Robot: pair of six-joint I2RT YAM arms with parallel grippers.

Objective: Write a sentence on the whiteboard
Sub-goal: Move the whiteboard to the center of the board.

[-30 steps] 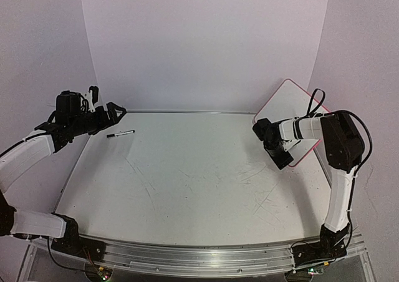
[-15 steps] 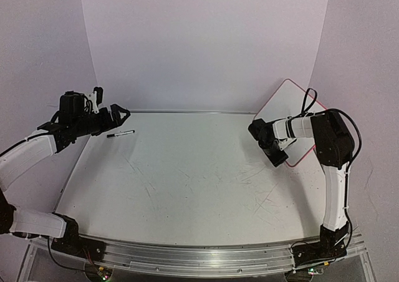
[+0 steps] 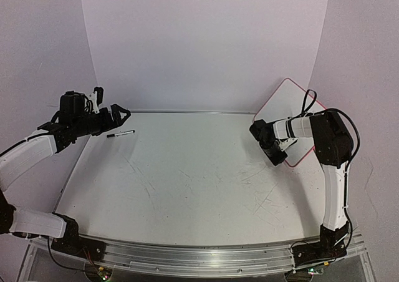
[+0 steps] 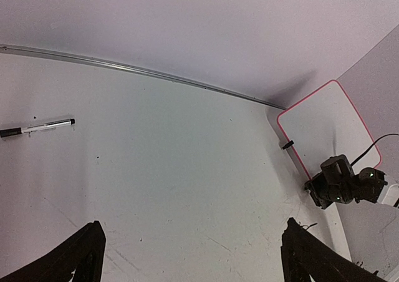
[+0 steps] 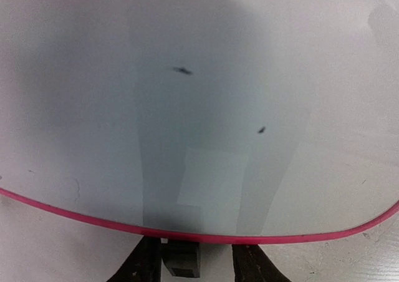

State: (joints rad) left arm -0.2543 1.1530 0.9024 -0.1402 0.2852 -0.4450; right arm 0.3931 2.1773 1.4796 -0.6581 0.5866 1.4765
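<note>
Whiteboard (image 3: 291, 107): we find it at the far right corner of the table (image 3: 187, 188), standing tilted and leaning back against the right wall (image 3: 365, 70). Its lower edge is down near the tabletop.

Right gripper (image 5: 198, 246): we see it at the lower edge of the board, facing the white surface. In the wrist view the board fills nearly the whole frame, and its pink rim (image 5: 75, 214) curves along the bottom. The two dark fingers (image 5: 146, 263) come up from below the rim, one on each side of a small black clip foot (image 5: 181, 262). The jaws are partly apart. The finger on the view's left sits close against the clip, and the other has a visible gap to it. We see no firm grip on the clip or the rim.

Board surface: we note two small dark marks (image 5: 182, 70), one upper middle and one further right and lower.

Left gripper (image 3: 120, 113): it hovers above the far left of the table with the jaws spread wide and nothing between them.

A marker (image 3: 120, 133) lies flat on the table just beside and below that gripper, apart from it and well away from the board.
</note>
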